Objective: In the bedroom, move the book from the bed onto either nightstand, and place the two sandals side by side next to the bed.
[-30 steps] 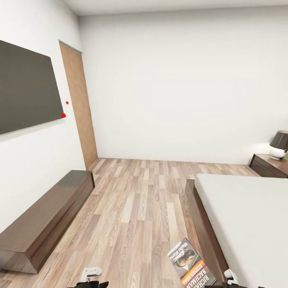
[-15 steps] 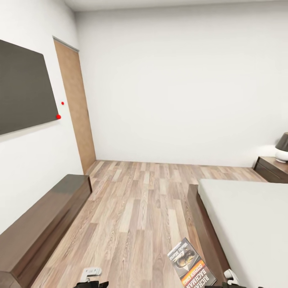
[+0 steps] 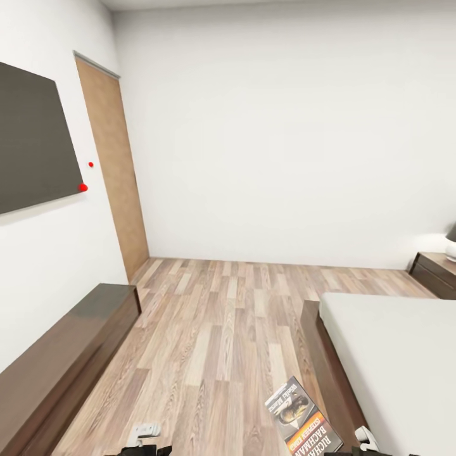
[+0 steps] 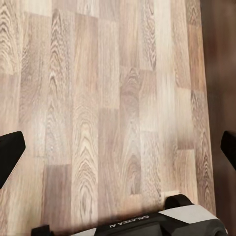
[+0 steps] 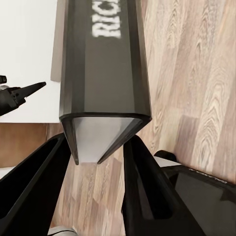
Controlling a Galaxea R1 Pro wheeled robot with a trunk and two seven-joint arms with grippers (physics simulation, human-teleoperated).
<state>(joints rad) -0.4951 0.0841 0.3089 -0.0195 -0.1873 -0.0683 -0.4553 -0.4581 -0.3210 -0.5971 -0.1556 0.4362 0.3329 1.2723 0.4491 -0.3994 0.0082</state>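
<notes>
My right gripper [image 5: 98, 162] is shut on the book [image 5: 105, 73], a thin dark paperback with white "RICH" lettering on the cover, its spine standing between the black fingers [image 5: 147, 196]. In the head view the book [image 3: 303, 423] shows its orange band and hangs low over the floor beside the bed [image 3: 392, 361]. A nightstand [image 3: 436, 271] stands at the far right beyond the mattress. My left gripper [image 4: 119, 150] is open over bare wood planks, its fingertips [image 4: 10, 152] wide apart. The sandals are out of view.
A long low dark wooden cabinet [image 3: 63, 361] runs along the left wall under a dark wall screen [image 3: 31, 139]. A brown door [image 3: 111, 164] is in the far left corner. Plank floor [image 3: 228, 329] stretches between cabinet and bed to the white far wall.
The whole head view has shifted: the camera has advanced, the door sliding left and the nightstand and lamp sliding toward the right edge. The book keeps its place in my right gripper.
</notes>
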